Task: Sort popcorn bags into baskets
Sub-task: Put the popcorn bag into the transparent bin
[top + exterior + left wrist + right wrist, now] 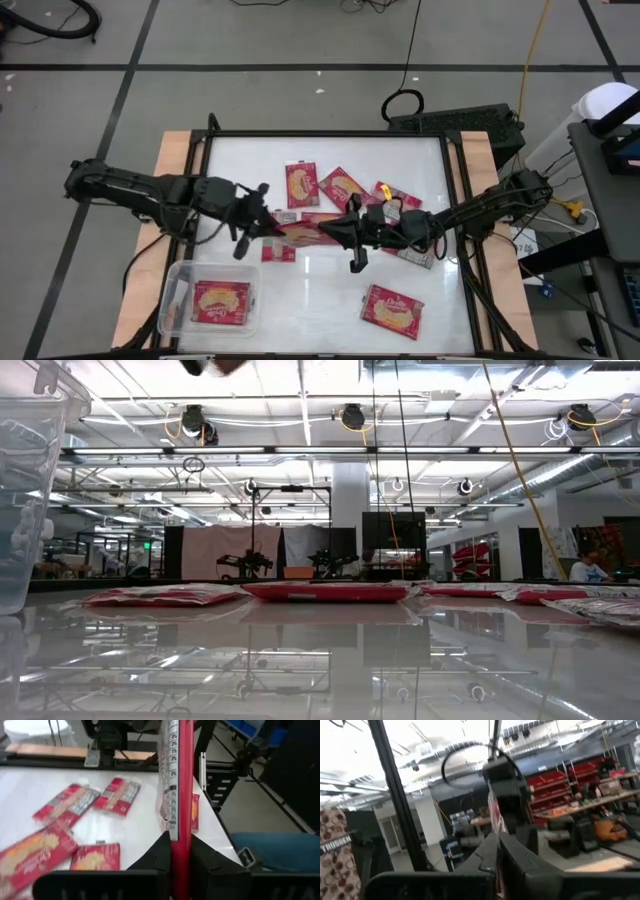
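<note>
One red popcorn bag (300, 232) is held in the air over the table's middle, between both grippers. My left gripper (268, 225) is shut on its left end and my right gripper (332, 233) on its right end. The left wrist view shows this bag (180, 795) edge-on, and the right wrist view shows it as a thin red strip (495, 815). The clear tub (180, 275) stands at the near left corner with one bag (222, 302) lying flat in it. Several more bags (301, 184) lie flat on the table. My left gripper (180, 855) pinches the bag by one end (179, 837) between its two fingers (162, 852), coming level from the table's left. The bag stands on edge, running straight out from the fingers, clear of the table. My right gripper (500, 852) pinches the opposite end of the bag (496, 827) between its two fingers (520, 850), coming level from the table's right. The bag runs on toward my left gripper (502, 775), clear of the table.
Loose bags lie behind the grippers (342, 187), (395, 197), below them (278, 250), near the right arm (415, 250), and at the near right (392, 308). The tub's wall (20, 500) fills the low view's left. Black frame rails (455, 190) border the table.
</note>
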Controlling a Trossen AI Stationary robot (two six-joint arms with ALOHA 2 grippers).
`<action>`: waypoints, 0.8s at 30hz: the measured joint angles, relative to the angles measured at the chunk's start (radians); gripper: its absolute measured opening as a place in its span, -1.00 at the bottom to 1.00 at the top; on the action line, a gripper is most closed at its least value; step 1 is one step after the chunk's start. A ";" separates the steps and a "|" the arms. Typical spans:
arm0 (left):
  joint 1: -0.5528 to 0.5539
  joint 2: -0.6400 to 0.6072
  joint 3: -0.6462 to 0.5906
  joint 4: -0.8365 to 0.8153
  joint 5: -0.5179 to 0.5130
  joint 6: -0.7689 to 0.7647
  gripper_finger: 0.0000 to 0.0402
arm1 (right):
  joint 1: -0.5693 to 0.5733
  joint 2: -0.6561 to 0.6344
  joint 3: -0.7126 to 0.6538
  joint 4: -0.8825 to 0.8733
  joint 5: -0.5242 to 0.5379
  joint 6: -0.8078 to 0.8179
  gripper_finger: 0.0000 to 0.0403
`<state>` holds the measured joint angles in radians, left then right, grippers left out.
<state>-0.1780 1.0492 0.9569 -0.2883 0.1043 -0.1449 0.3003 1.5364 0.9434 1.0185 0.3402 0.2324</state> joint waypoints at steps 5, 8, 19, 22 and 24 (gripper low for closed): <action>-0.010 -0.089 0.000 -0.204 0.042 -0.123 -0.91 | 0.000 0.000 0.000 -0.099 0.001 0.005 -0.70; -0.040 -0.145 0.000 -0.318 0.087 -0.208 -0.91 | 0.000 0.000 0.000 -0.171 0.001 -0.007 -0.51; -0.322 -0.242 0.000 -0.677 0.239 -0.618 -0.91 | 0.017 0.000 -0.001 -0.371 0.000 -0.006 -0.14; -0.407 -0.235 0.000 -0.715 0.204 -0.694 -0.90 | 0.028 0.000 -0.001 -0.379 -0.001 -0.006 -0.13; -0.453 -0.232 0.000 -0.707 0.171 -0.734 -0.87 | 0.034 0.000 -0.001 -0.379 -0.001 -0.009 -0.13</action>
<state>-0.6307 0.8172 0.9569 -0.9953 0.2757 -0.8785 0.3342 1.5364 0.9428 0.6400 0.3393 0.2230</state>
